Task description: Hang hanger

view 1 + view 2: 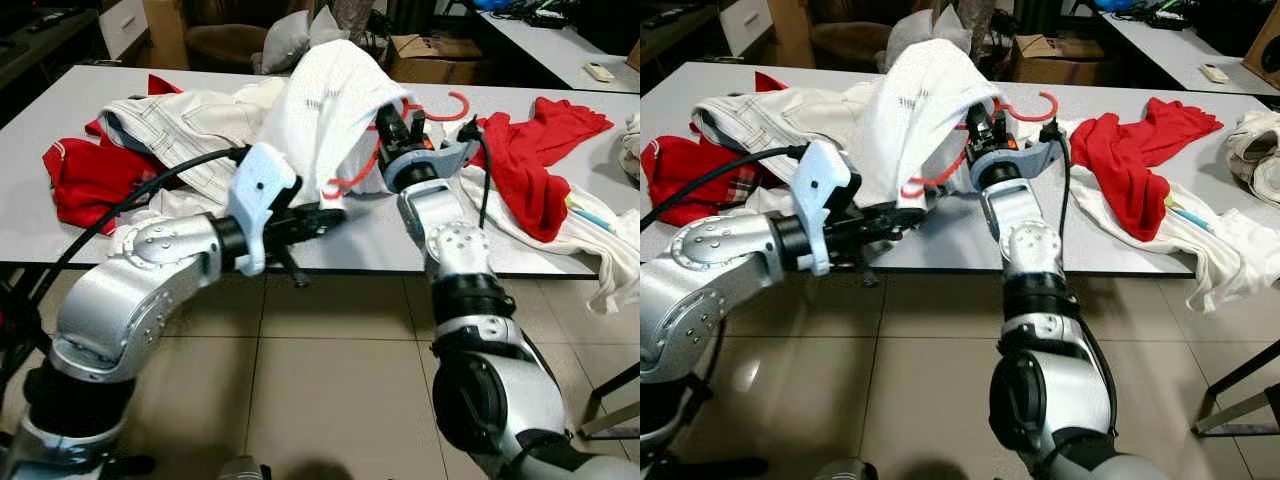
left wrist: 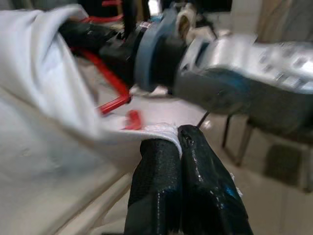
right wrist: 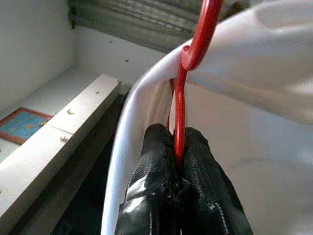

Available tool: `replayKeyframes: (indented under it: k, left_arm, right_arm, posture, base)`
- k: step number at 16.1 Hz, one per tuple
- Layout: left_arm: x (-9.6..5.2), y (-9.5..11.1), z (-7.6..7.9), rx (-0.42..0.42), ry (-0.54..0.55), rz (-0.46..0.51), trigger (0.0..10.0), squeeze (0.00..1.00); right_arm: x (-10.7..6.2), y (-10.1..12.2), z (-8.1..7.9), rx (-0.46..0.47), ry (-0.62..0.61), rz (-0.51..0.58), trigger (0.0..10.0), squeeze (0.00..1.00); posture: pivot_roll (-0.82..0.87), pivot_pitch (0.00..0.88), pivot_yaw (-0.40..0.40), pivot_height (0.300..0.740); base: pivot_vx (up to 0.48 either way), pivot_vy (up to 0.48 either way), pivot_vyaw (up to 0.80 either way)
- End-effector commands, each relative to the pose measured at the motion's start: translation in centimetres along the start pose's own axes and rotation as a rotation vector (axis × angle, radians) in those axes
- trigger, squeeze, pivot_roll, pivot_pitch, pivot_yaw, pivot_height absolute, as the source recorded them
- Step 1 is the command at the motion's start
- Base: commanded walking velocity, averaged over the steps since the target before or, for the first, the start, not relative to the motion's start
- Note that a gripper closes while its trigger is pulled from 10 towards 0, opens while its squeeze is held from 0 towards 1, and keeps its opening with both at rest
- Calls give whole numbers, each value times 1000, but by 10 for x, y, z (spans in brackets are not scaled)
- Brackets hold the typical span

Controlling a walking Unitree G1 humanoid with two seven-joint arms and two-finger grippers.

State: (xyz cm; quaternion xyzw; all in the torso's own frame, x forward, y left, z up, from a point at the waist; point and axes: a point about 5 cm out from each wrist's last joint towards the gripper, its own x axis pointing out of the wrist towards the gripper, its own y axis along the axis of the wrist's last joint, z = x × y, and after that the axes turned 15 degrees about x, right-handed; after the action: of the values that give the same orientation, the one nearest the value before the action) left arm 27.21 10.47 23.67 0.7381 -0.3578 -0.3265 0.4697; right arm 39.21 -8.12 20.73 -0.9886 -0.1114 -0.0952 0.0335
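In right wrist view, right end effector (image 3: 179,161) clamps hanger (image 3: 182,105).

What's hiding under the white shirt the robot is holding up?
Under the white shirt is a red hanger, gripped by the right pincer. Its hook pokes out behind. The left pincer pinches the shirt's hem. The cloth covers the hanger's top.

So the white shirt (image 1: 915,110) is draped up over the right gripper (image 1: 978,118), which reaches in under the cloth where the red hanger (image 1: 1025,105) pokes out, hook curling toward the red garment (image 1: 1130,150) on the grey table (image 1: 1240,120). The left gripper (image 1: 902,215) sits at the table's front edge, pinching the shirt's lower hem. More white and red clothes are piled behind on the left.
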Motion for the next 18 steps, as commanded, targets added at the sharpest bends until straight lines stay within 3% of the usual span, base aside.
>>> replayKeyframes:
  k: [1,4,5,6,9,11,12,13,18]
  left_arm:
    - [2,15,4,16,-34,58,0,0]
    - [2,28,4,-26,-54,124,0,0]
    - [1,32,4,-38,-58,136,0,0]
    - [0,32,3,-34,-52,123,0,0]
    - [-9,10,-12,33,70,-37,0,0]
    - [-16,4,-17,50,96,-85,0,0]
    - [-25,-4,-20,91,110,-161,0,0]
    - [-31,-12,-21,107,120,-223,0,0]
    - [-41,-27,-37,194,269,-373,0,0]
  right_arm:
    - [7,-46,-8,63,10,-68,10000,0]
    - [6,-57,-7,-152,27,-127,10000,0]
    - [6,-61,-6,-263,45,-155,10000,0]
    - [6,-62,-7,-300,52,-155,10000,0]
    - [7,-45,-11,-233,64,-110,10000,0]
    - [8,-35,-12,-224,65,-92,10000,0]
    - [8,-22,-14,-206,63,-56,10000,0]
    - [10,-11,-17,-141,63,-24,10000,0]
    - [12,9,-22,-78,68,24,10000,0]
  posture:
    - [83,0,-13,740]
    - [80,0,-11,740]
    - [80,0,-11,740]
    - [81,0,-12,740]
    - [81,0,-14,740]
    - [77,0,-12,740]
    - [76,0,-11,740]
    - [74,0,-10,740]
    - [79,0,-11,740]
  base:
    - [0,0,0]
    - [0,0,0]
    - [0,0,0]
    - [0,0,0]
    - [0,0,0]
    - [0,0,0]
    - [0,0,0]
    - [0,0,0]
    - [0,0,0]
